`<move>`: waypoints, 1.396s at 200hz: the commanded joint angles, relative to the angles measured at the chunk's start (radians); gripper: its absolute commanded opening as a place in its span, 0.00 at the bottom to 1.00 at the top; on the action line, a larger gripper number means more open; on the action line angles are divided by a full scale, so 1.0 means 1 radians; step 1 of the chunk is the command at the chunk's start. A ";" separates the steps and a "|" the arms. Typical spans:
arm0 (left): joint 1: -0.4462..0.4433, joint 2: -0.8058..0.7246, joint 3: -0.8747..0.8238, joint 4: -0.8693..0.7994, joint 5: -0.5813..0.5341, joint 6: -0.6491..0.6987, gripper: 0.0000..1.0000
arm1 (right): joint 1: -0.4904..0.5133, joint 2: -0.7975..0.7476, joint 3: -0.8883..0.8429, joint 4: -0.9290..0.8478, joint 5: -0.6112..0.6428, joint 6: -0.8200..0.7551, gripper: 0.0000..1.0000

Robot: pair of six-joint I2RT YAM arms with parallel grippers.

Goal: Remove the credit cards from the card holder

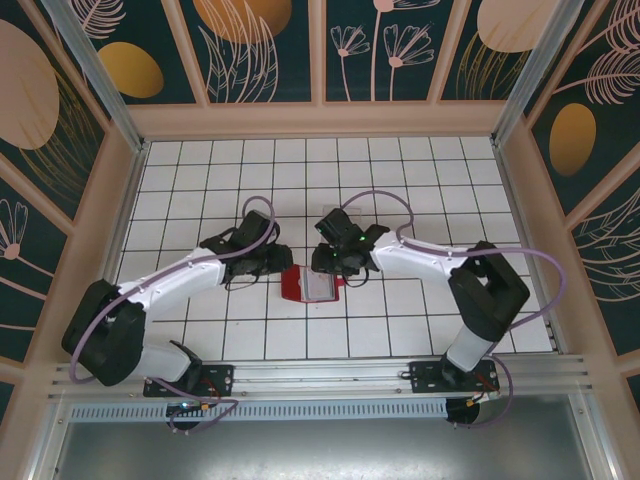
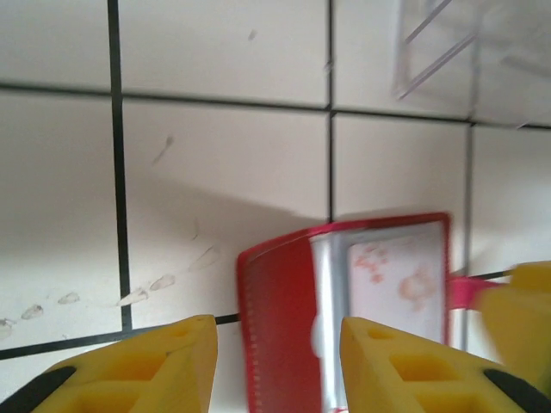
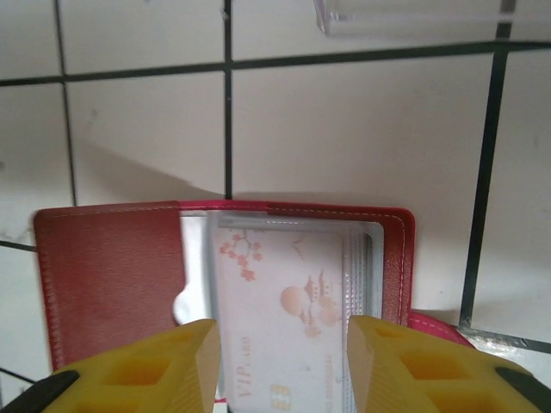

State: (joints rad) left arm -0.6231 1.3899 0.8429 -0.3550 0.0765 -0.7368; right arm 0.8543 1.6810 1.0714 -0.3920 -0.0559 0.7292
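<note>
Card holder (image 3: 112, 284) (open) below right tool (image 3: 284, 366).

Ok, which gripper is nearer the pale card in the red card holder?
Right. The right gripper hangs directly over the pale card, fingers open either side of it. The left gripper is over the red flap of the card holder, beside the card.

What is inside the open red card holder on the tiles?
In the card holder, a pale card with pink drawings and VIP lettering sits in a clear sleeve. More sleeves lie beneath it; whether they hold cards is covered.
</note>
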 commanded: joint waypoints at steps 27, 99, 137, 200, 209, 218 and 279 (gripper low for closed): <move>-0.018 -0.002 0.091 -0.016 0.092 -0.015 0.37 | -0.015 0.028 -0.033 0.036 -0.026 -0.029 0.42; -0.050 0.138 -0.035 0.233 0.199 -0.118 0.29 | -0.018 0.050 -0.068 0.077 -0.067 -0.031 0.41; -0.050 0.168 -0.109 0.302 0.214 -0.128 0.28 | -0.018 0.084 -0.065 0.062 -0.069 -0.048 0.41; -0.050 0.208 -0.166 0.380 0.224 -0.142 0.27 | -0.017 0.100 -0.083 0.047 -0.045 -0.048 0.38; -0.050 0.217 -0.172 0.389 0.226 -0.143 0.27 | -0.017 0.100 -0.084 0.047 -0.046 -0.047 0.37; -0.049 0.222 -0.177 0.396 0.229 -0.143 0.27 | -0.017 0.098 -0.087 0.048 -0.045 -0.045 0.36; -0.051 0.225 -0.188 0.436 0.249 -0.144 0.29 | -0.014 0.098 -0.089 0.056 -0.051 -0.030 0.23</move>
State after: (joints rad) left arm -0.6689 1.6009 0.6701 0.0475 0.3050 -0.8700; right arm 0.8391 1.7554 1.0065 -0.3199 -0.1070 0.6895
